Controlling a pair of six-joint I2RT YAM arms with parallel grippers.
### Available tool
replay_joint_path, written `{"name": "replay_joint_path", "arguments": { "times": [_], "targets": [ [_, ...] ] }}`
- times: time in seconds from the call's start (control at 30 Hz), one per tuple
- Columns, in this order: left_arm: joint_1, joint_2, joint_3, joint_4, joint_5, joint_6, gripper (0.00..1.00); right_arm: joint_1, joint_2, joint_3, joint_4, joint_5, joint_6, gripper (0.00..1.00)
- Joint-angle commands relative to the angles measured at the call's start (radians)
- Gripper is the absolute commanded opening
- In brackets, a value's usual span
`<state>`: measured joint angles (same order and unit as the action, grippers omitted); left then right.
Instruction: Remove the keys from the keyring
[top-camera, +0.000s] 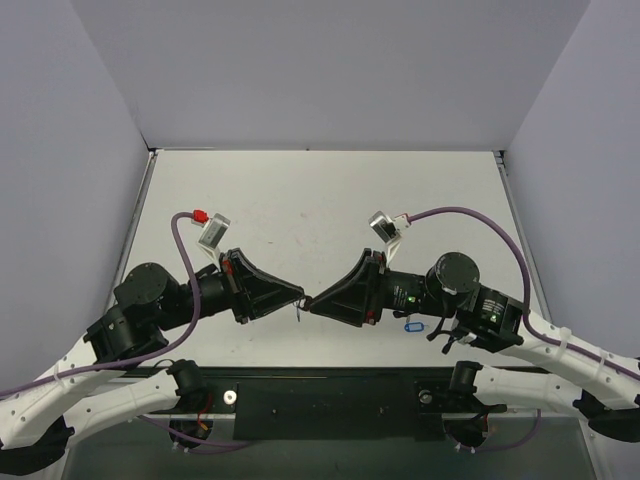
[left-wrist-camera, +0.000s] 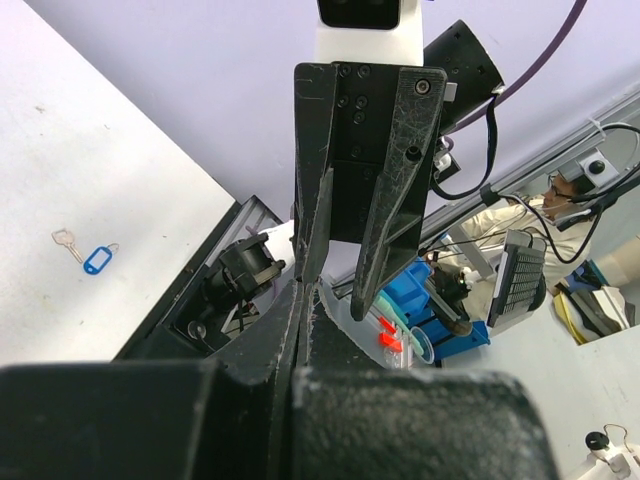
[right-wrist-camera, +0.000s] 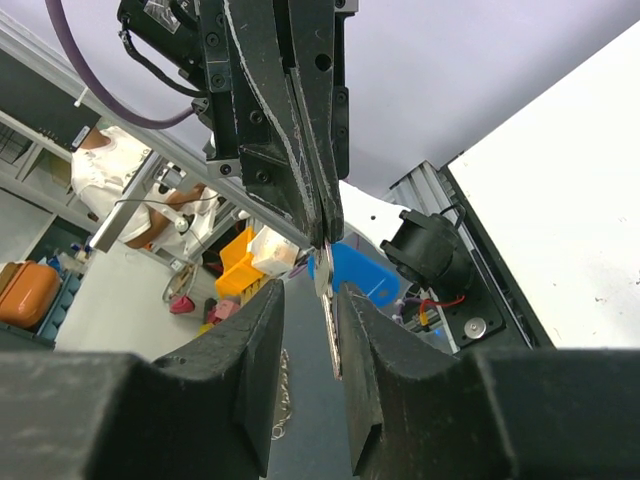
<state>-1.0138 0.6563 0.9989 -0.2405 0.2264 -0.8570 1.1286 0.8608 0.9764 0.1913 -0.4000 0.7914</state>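
My left gripper and right gripper meet tip to tip above the table's near middle. In the right wrist view the left gripper is shut at the top of a keyring. Its silvery key hangs down from there, with a blue bin behind it. My right gripper is open, and the key hangs between its fingers, close to the right one. In the left wrist view my left gripper shows closed jaws, facing the open right gripper.
A blue tag with a small key lies on the white table under the right arm, near the front edge. It also shows in the left wrist view. Grey walls stand on three sides.
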Motion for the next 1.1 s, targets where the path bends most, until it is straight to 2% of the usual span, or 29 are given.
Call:
{"name": "replay_joint_path", "arguments": {
  "times": [0.0,0.2,0.27,0.33,0.57,0.63,0.67,0.7,0.77,0.93,1.07],
  "targets": [
    [-0.005,0.006,-0.016,0.066,-0.021,-0.008,0.00,0.010,0.018,0.019,0.099,-0.005,0.003,0.24],
    [-0.005,0.002,-0.025,0.079,-0.025,-0.011,0.00,0.010,0.027,0.021,0.109,-0.011,0.005,0.18],
    [-0.006,0.002,-0.031,0.081,-0.024,-0.011,0.00,0.010,0.030,0.019,0.112,-0.014,0.006,0.11],
    [-0.006,0.002,-0.032,0.079,-0.027,-0.013,0.00,0.010,0.030,0.018,0.111,-0.017,0.006,0.00],
    [-0.006,0.002,0.007,0.009,-0.030,0.004,0.00,0.008,0.014,0.011,0.085,-0.011,-0.009,0.00],
    [-0.006,0.014,0.036,-0.032,-0.032,0.019,0.12,0.008,0.011,0.013,0.077,-0.013,-0.012,0.00],
    [-0.006,0.016,0.044,-0.040,-0.029,0.029,0.24,0.010,0.012,0.013,0.077,-0.017,-0.011,0.00],
    [-0.006,0.016,0.058,-0.058,-0.033,0.032,0.44,0.010,0.011,0.015,0.076,-0.020,-0.012,0.00],
    [-0.006,0.014,0.072,-0.078,-0.039,0.042,0.57,0.010,0.014,0.016,0.073,-0.031,-0.011,0.00],
    [-0.006,0.000,0.084,-0.097,-0.042,0.050,0.57,0.013,0.009,0.019,0.066,-0.036,-0.014,0.00],
    [-0.006,-0.004,0.089,-0.111,-0.030,0.059,0.45,0.013,0.004,0.019,0.063,-0.034,-0.014,0.00]
  ]
}}
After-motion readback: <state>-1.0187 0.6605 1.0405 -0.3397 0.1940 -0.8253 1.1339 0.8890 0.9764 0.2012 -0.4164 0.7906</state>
